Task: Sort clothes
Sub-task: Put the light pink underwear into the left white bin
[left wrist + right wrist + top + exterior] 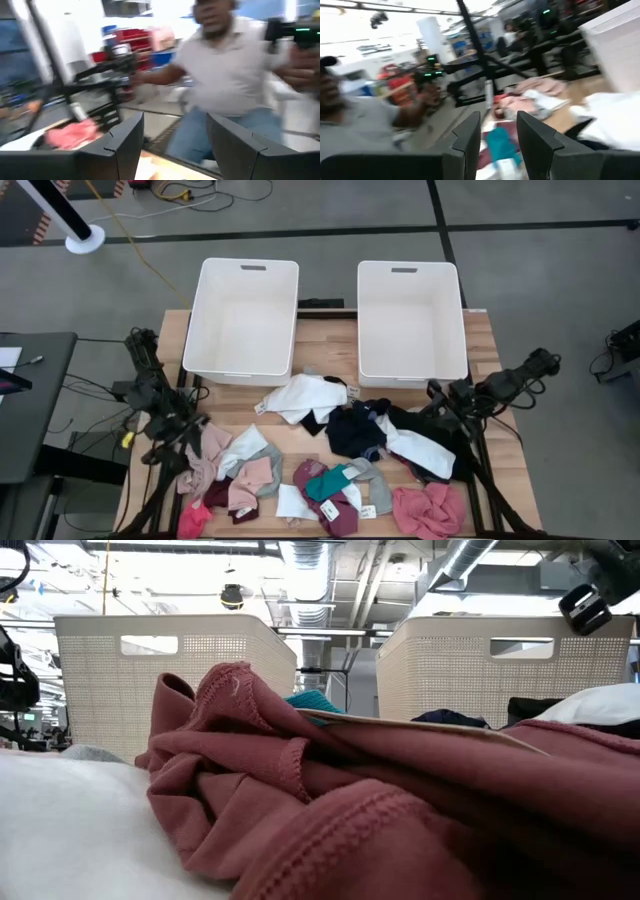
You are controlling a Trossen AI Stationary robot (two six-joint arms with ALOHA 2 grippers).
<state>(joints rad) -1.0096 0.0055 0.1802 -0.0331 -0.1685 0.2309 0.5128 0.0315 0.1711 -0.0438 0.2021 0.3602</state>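
Observation:
The clothes lie in a loose spread over the near half of the wooden table. Among them are a white garment (pixel 300 395), a navy and black heap (pixel 355 430), a white piece (pixel 420 450), a teal sock (pixel 328 480) on a maroon piece (pixel 335 510), pale pink pieces (pixel 250 475) and a crumpled pink garment (pixel 430 510). In the low view a maroon garment (pixel 350 800) fills the foreground. My left gripper (pixel 175 122) is raised at the table's left edge (pixel 185 430), open, with nothing between its fingers. My right gripper (pixel 498 117) is raised at the right edge (pixel 440 402), also open with nothing between its fingers.
Two large white bins stand side by side at the table's far edge, one left (pixel 192 330) and one right (pixel 462 330); neither holds anything that shows. A person (pixel 225 75) sits beyond the table's near side, also in the right wrist view (pixel 350 120).

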